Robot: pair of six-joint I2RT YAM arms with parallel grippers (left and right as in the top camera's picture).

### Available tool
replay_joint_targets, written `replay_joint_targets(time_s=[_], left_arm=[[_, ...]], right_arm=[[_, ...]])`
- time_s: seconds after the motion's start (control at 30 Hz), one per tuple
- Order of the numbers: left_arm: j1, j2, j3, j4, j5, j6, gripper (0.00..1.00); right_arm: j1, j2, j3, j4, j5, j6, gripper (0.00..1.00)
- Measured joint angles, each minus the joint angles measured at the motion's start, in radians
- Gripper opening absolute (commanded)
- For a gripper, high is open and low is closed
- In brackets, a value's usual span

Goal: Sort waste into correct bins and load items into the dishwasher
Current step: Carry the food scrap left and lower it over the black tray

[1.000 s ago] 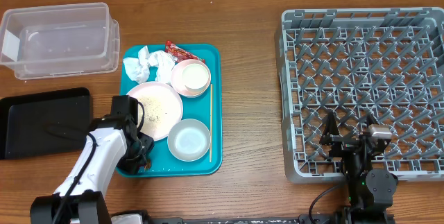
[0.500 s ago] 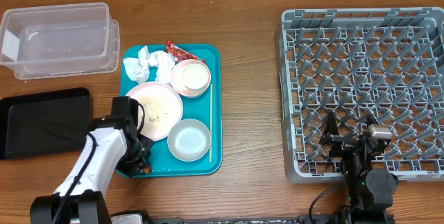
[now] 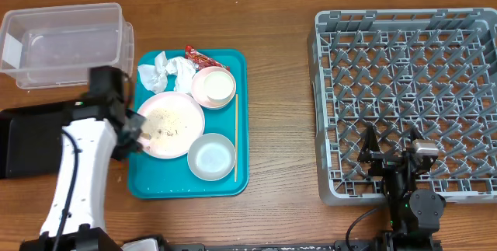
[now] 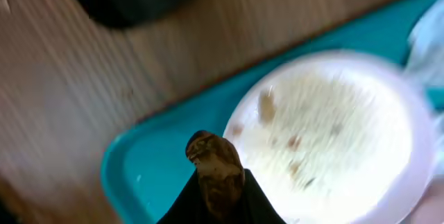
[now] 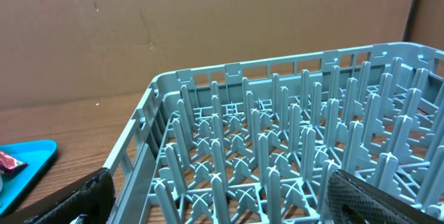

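Observation:
My left gripper (image 3: 133,132) is shut on a brown scrap of food waste (image 4: 214,168), held above the left edge of the teal tray (image 3: 241,119). On the tray sit a crumb-speckled white plate (image 3: 175,123), two white bowls (image 3: 213,86) (image 3: 211,156), crumpled white napkins (image 3: 167,70), a red wrapper (image 3: 198,55) and a chopstick (image 3: 235,138). The plate (image 4: 333,134) and tray (image 4: 149,168) also show in the left wrist view. My right gripper (image 3: 392,158) is open and empty over the front edge of the grey dishwasher rack (image 3: 408,95), which fills the right wrist view (image 5: 277,134).
A clear plastic bin (image 3: 66,43) stands at the back left. A black bin (image 3: 46,136) lies left of the tray, partly under my left arm. Bare wood lies between tray and rack.
My left gripper has lifted off the tray's front left corner with the brown scrap and moved back and left, toward the bins. The right arm has not moved.

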Motion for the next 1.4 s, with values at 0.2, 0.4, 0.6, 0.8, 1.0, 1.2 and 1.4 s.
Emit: replay_joint_targets(time_s=[0.2,0.4,0.6,0.8,1.0,1.2,1.4], left_arm=[[0.241,0.000,0.011,0.198,-0.032,0.000,0.08],[0.372,0.013,0.011,0.311,-0.056,0.009,0.93],[0.386,0.079,0.011,0.347,-0.056,0.012,1.00],[0.386,0.114,0.011,0.345,-0.039,0.012,1.00],[0.386,0.096,0.011,0.340,0.099,0.058,0.91],[0.373,0.064,0.011,0.340,0.172,0.165,0.39],[0.356,0.156,0.011,0.370,0.089,0.212,0.04]], right_arm=[[0.000,0.000,0.000,0.000,0.000,0.000,1.00],[0.000,0.000,0.000,0.000,0.000,0.000,1.00],[0.000,0.000,0.000,0.000,0.000,0.000,1.00],[0.000,0.000,0.000,0.000,0.000,0.000,1.00],[0.000,0.000,0.000,0.000,0.001,0.000,1.00],[0.000,0.000,0.000,0.000,0.000,0.000,1.00],[0.000,0.000,0.000,0.000,0.000,0.000,1.00]])
